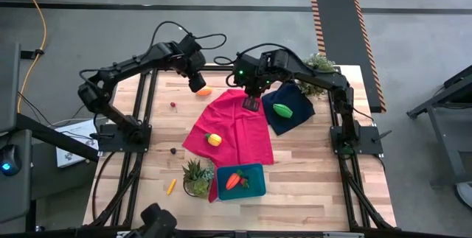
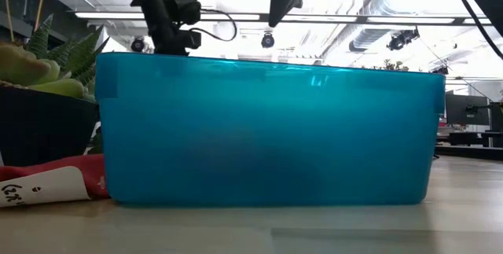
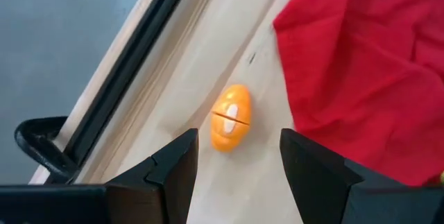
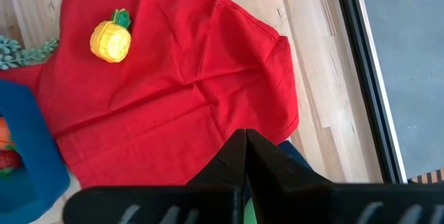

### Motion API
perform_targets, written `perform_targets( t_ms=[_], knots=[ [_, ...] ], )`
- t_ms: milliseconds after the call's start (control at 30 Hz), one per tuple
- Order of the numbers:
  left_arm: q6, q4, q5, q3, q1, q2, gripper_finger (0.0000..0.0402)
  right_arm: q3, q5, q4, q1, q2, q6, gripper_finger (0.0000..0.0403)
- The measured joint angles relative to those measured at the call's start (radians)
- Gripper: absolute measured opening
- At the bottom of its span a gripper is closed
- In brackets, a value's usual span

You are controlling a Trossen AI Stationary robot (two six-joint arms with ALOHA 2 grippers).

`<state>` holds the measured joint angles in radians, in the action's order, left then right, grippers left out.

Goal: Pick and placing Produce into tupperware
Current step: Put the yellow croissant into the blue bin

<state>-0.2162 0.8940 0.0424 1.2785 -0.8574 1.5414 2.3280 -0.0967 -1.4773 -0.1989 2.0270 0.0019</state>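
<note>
My left gripper (image 3: 237,141) is open and hovers near the table's far edge, its fingers well above and short of an orange produce piece (image 3: 230,118) lying on the bare wood (image 1: 205,91). My right gripper (image 4: 245,137) is shut and hangs above the red cloth (image 1: 232,124), touching nothing. A yellow piece (image 1: 214,139) lies on the red cloth, and a green oval (image 1: 282,110) lies on the navy cloth. The teal tupperware (image 1: 240,181) stands near the near edge with a red-orange carrot (image 1: 234,181) inside. A thin yellow stick (image 1: 171,186) lies left of it.
A potted plant (image 1: 197,175) stands against the tupperware's left side, and another (image 1: 318,65) sits at the far right corner. Two small dark items (image 1: 173,105) (image 1: 172,150) lie on the wood at the left. The black frame rail (image 3: 132,64) runs just beyond the orange piece.
</note>
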Motion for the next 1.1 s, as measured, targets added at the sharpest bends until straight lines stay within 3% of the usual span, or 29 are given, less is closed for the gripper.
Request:
perform_targets(
  t_ms=[500, 667, 900, 1100],
  knots=[
    [-0.103, 0.004, -0.212, 0.0, 0.0, 0.018, 0.0193, 0.0, 0.0, 0.0, 0.001, 0.0, 0.024, 0.0],
    [-0.15, 0.016, -0.197, 0.0, 0.0, 0.018, 0.0193, 0.0, 0.002, 0.0, 0.001, 0.0, 0.024, 0.0],
    [-0.358, 0.023, -0.061, 0.0, 0.0, 0.018, 0.0193, 0.0, 0.005, 0.0, 0.001, 0.0, 0.024, 0.0],
    [-0.451, 0.023, -0.051, 0.0, 0.001, 0.018, 0.0193, 0.0, 0.008, 0.0, 0.003, 0.0, 0.045, 0.0]
  ],
)
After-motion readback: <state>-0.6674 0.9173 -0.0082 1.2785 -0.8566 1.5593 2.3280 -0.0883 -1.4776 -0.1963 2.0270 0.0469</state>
